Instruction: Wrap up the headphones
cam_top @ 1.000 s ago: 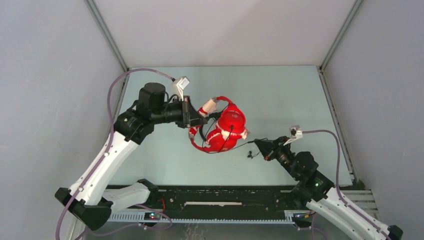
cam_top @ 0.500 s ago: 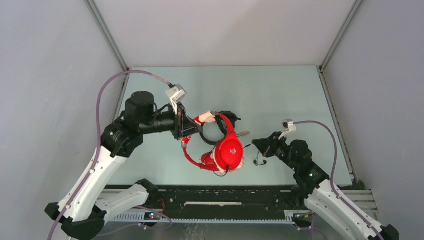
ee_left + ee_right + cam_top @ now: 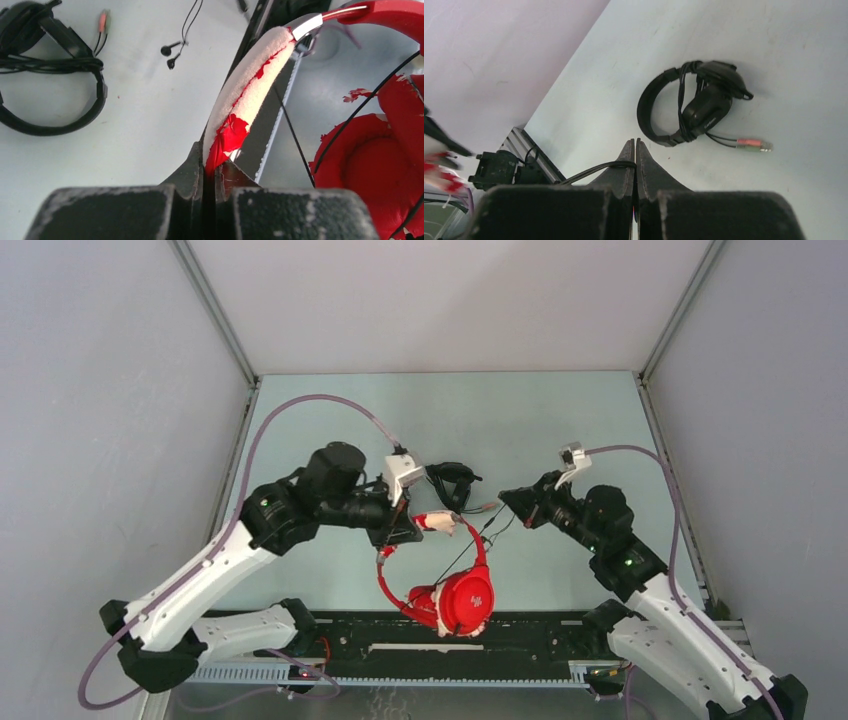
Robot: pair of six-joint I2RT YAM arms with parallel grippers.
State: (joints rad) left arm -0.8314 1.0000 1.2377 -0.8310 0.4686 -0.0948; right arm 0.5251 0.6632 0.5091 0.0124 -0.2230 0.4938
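Observation:
The red headphones (image 3: pixel 462 598) hang in the air above the table's near edge, headband curving up to my left gripper (image 3: pixel 412 528). That gripper is shut on the worn white-and-red headband padding (image 3: pixel 245 95); a red earcup (image 3: pixel 372 170) hangs at the right of the left wrist view. The thin dark cable (image 3: pixel 470 545) runs taut from the headphones up to my right gripper (image 3: pixel 508 498), which is shut on the cable (image 3: pixel 599 169) and held right of the headband.
Black headphones (image 3: pixel 452 480) with a bundled cord and pink and green plugs lie on the table behind the grippers; they also show in the right wrist view (image 3: pixel 694 107) and left wrist view (image 3: pixel 47 75). The black rail (image 3: pixel 420 635) runs along the near edge.
My left gripper swung right and toward the near edge, carrying the red headphones down over the rail. My right gripper moved back and up, pulling the cable taut.

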